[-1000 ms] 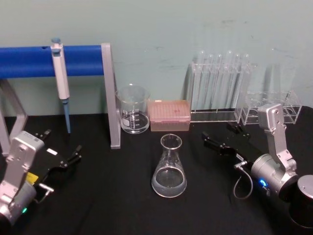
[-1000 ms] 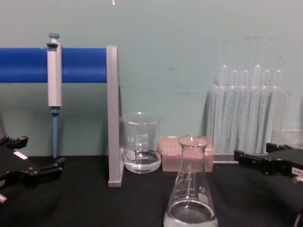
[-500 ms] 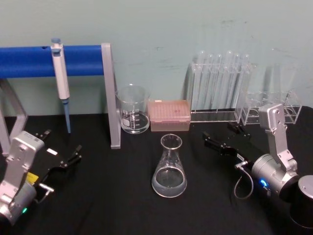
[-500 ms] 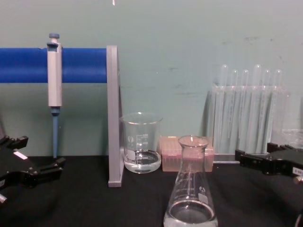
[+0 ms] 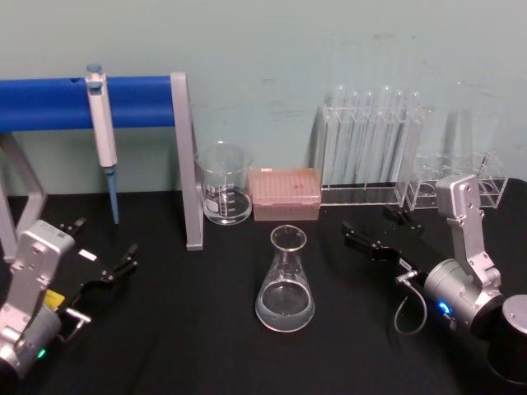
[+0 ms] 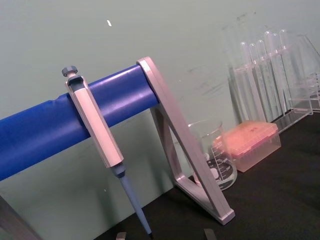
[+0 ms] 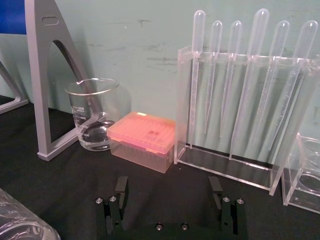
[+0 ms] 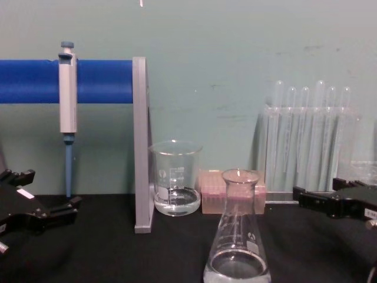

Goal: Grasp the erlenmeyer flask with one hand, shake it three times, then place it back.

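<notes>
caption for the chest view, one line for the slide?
Erlenmeyer flask stands untouched mid-table; open left gripper and right gripper flank it.

cut off at the edges

the erlenmeyer flask (image 8: 237, 236) loses its base below the chest view; the blue bar (image 5: 74, 103) runs off the head view's left edge.

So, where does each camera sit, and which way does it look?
Head: high, looking down at the erlenmeyer flask; left pincer and right pincer show.
Chest: low, facing the wall; both pincers at the edges.
Left wrist: faces the pipette.
Right wrist: faces the dropper rack; own open fingers show.
All share the beaker.
</notes>
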Motion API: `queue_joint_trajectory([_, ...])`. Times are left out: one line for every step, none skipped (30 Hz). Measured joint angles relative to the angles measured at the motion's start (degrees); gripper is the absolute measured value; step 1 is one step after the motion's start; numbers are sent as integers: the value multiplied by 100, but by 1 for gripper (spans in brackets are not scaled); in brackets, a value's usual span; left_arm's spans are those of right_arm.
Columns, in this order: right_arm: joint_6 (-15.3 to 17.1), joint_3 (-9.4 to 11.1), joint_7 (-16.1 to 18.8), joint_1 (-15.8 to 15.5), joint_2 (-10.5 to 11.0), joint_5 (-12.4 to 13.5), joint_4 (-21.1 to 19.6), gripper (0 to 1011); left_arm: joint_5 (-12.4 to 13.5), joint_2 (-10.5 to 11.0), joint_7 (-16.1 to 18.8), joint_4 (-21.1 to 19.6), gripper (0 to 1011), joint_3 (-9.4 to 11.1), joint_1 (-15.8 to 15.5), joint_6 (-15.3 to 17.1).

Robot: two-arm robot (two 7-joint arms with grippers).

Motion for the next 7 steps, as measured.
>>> queue_joint_trajectory([0,0,0,0,0,0,0,1000,0,0,0,0,1001,0,0,0])
queue_joint_trajectory([0,0,-1,0,0,1,0,1000,0,0,0,0,1001,0,0,0])
queue_joint_trajectory([0,0,-2,0,0,1,0,1000,0,0,0,0,1001,0,0,0])
queue_joint_trajectory([0,0,-2,0,0,2,0,1000,0,0,0,0,1001,0,0,0])
queue_joint_trajectory([0,0,-2,0,0,2,0,1000,0,0,0,0,1001,0,0,0])
queue_joint_trajectory([0,0,-2,0,0,2,0,1000,0,0,0,0,1001,0,0,0])
queue_joint_trajectory([0,0,-2,0,0,2,0,1000,0,0,0,0,1001,0,0,0])
